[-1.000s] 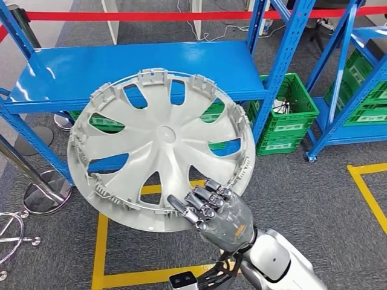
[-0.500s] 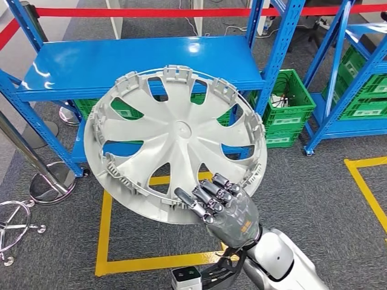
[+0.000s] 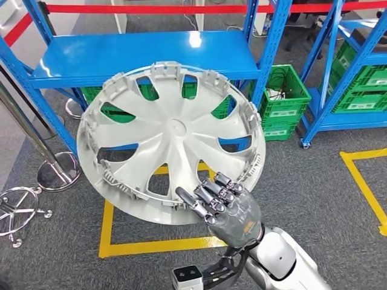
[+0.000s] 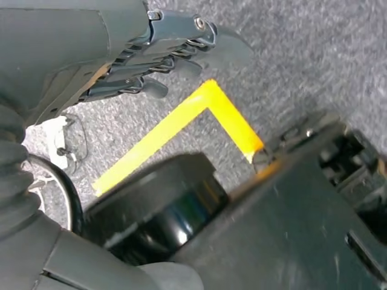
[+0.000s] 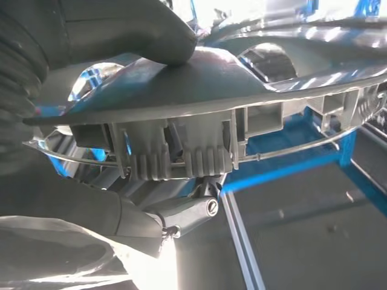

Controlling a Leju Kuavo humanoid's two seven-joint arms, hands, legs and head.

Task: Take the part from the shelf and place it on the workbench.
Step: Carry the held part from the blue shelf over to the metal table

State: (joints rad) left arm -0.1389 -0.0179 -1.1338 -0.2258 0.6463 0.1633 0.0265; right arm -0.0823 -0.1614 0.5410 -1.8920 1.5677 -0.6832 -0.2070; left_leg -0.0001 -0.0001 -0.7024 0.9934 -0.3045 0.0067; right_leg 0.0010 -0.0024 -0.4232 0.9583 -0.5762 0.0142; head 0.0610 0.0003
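Note:
The part is a large silver-grey wheel cover [image 3: 171, 142] with spoke cut-outs and clips round its rim. My right hand [image 3: 228, 211] grips its near rim and holds it up, tilted, in front of the blue shelf [image 3: 136, 57]. In the right wrist view the thumb [image 5: 150, 36] presses on one face of the cover [image 5: 274, 84] while the fingers [image 5: 182, 211] lie under its rim. My left hand [image 4: 150, 54] hangs over the grey carpet with its fingers apart and nothing in it.
A yellow tape square [image 3: 107, 241] marks the carpet below the cover. Green crates [image 3: 285, 99] sit beside and under the blue racks. Chrome barrier posts [image 3: 57, 172] with round bases stand at the left. A red barrier tape [image 3: 136, 8] runs behind the shelf.
The whole picture has shifted, so the camera has moved. The cover stays in my right hand's grip, sitting a little lower against the shelf than a second ago.

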